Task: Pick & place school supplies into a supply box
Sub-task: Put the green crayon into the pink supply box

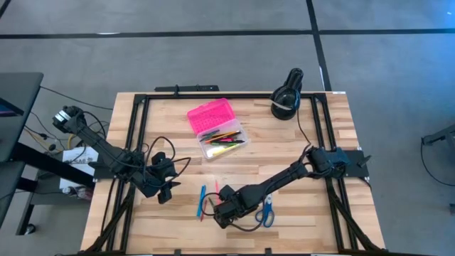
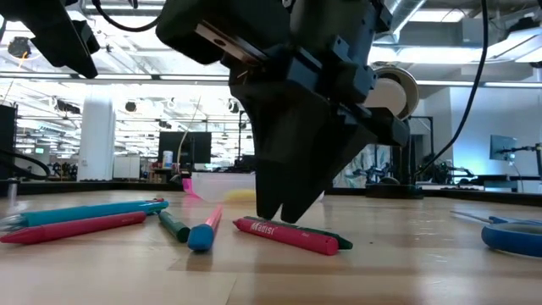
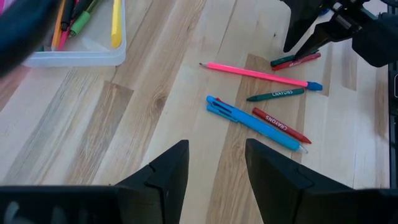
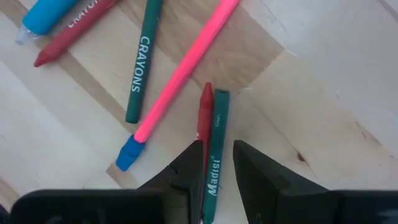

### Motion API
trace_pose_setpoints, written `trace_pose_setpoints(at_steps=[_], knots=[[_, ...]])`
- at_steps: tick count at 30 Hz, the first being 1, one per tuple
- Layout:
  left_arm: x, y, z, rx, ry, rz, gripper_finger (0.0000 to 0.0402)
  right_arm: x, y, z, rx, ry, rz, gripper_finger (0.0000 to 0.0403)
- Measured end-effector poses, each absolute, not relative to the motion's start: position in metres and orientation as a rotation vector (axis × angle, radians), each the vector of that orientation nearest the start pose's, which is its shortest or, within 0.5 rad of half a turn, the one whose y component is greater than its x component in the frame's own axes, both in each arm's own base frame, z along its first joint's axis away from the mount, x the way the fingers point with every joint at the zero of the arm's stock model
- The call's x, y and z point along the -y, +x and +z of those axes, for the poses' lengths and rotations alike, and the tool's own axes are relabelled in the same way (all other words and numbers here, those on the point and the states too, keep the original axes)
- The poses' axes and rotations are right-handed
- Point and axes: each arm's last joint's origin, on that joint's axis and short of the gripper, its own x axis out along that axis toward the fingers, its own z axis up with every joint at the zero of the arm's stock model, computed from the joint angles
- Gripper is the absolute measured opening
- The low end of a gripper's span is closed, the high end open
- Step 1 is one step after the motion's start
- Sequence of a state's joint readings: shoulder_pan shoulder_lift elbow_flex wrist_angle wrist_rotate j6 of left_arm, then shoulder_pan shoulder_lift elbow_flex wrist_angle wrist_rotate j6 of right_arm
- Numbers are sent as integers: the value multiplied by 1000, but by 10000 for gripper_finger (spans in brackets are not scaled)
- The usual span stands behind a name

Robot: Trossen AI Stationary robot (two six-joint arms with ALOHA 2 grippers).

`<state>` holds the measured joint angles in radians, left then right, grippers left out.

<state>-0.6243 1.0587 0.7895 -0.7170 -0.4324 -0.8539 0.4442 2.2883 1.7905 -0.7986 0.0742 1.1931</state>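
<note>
The supply box (image 1: 217, 129) lies open on the table's far middle, its pink lid (image 1: 210, 114) folded back and its clear base (image 1: 226, 144) holding several pencils. Loose on the near middle lie a pink pencil (image 4: 186, 68), a blue pen (image 3: 252, 119), a green crayon (image 4: 142, 68) and a red crayon (image 3: 280, 124). Blue-handled scissors (image 1: 268, 211) lie to their right. My right gripper (image 4: 217, 168) points down, narrowly open, with one finger on each side of a red crayon (image 4: 205, 118) and a green crayon (image 4: 217, 124) lying side by side. My left gripper (image 3: 214, 162) hovers open, left of the loose pens. My right gripper comes from above, its fingertips (image 2: 284, 216) down at the paired red and green crayons (image 2: 284, 235), which lie flat on the table and run along the gap between the fingers. Whether the fingers touch them, I cannot tell.
A black round device (image 1: 286, 99) with a cable stands at the table's far right. Black frame rails run along the table's left and right sides. Bare wood lies between the loose pens and the supply box.
</note>
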Motion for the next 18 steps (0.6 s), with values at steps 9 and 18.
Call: trace_pose_setpoints(at_steps=[9,18], knots=[[104,165,248,-843,-301,193,153,-202,419,140,-1250,678,-450,82],[103,165,248,-830,-290,211,153,-199,417,137,-1289,633,-447,82]])
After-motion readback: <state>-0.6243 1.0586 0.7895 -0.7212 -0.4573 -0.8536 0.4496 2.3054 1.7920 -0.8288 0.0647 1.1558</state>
